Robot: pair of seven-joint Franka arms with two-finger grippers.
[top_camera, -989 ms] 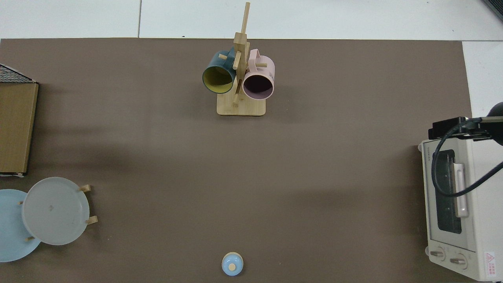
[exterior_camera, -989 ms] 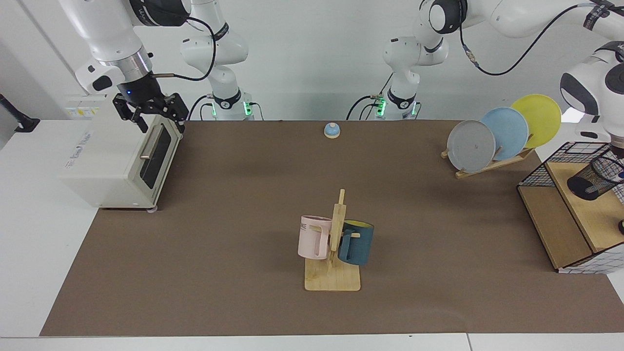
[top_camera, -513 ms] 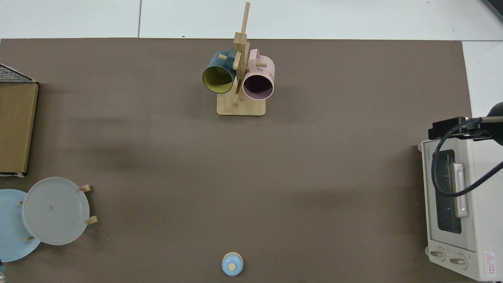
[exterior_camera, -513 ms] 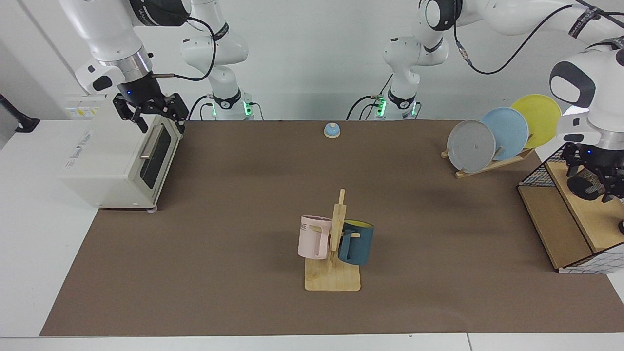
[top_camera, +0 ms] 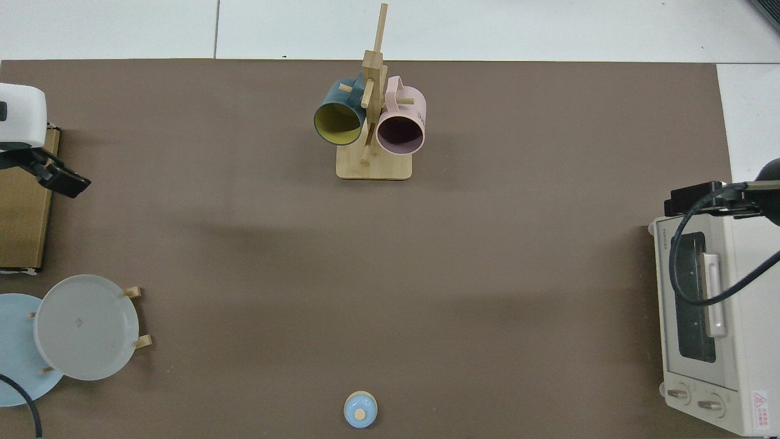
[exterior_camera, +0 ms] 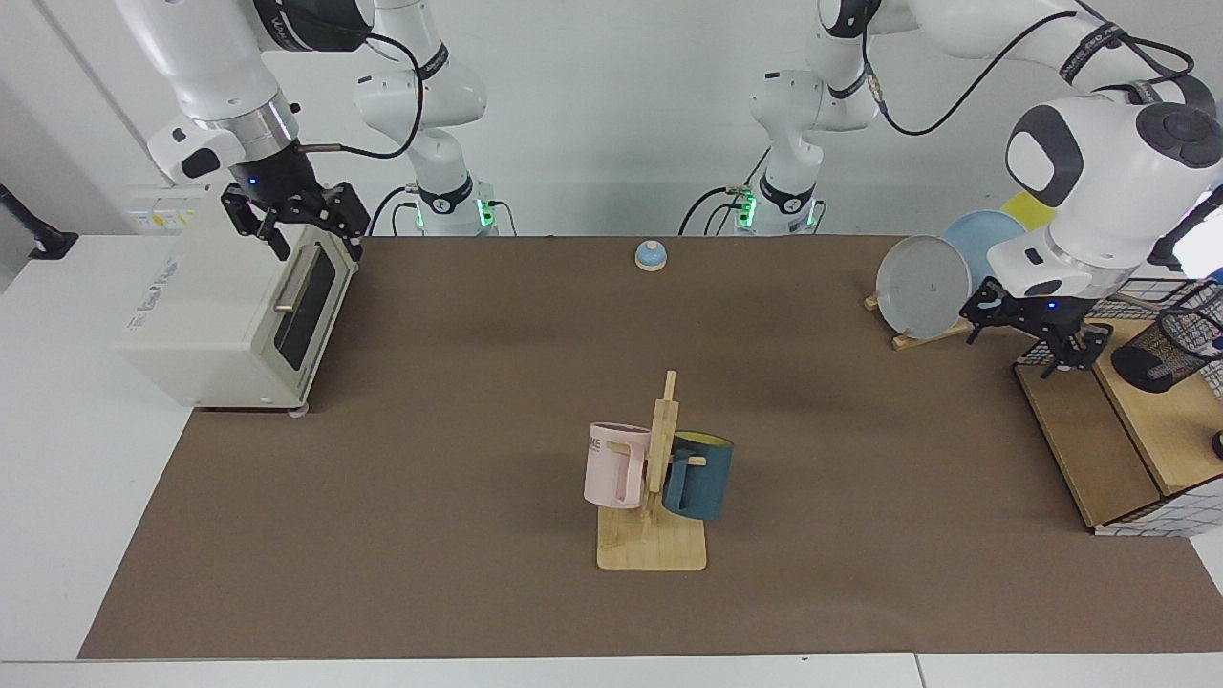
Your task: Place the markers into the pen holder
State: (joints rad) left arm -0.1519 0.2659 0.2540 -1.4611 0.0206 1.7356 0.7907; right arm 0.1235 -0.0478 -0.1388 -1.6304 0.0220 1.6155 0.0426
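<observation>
The pen holder, a black wire-mesh cup, sits tilted on the wooden shelf at the far right of the facing view. A small blue bit shows by its rim at the frame edge; I cannot tell whether it is the markers. My left gripper hangs open and empty just beside the shelf's inner edge, a hand's width from the holder. In the top view it shows at the left edge. My right gripper waits open above the toaster oven's door.
A white toaster oven stands at one end of the brown mat. A mug tree with a pink and a dark blue mug is near the front. A plate rack, a small blue bell and the black wire basket frame are also here.
My left arm has swung away from over the pen holder toward the table's middle, and its gripper now hangs clear of the holder. The right arm has not moved.
</observation>
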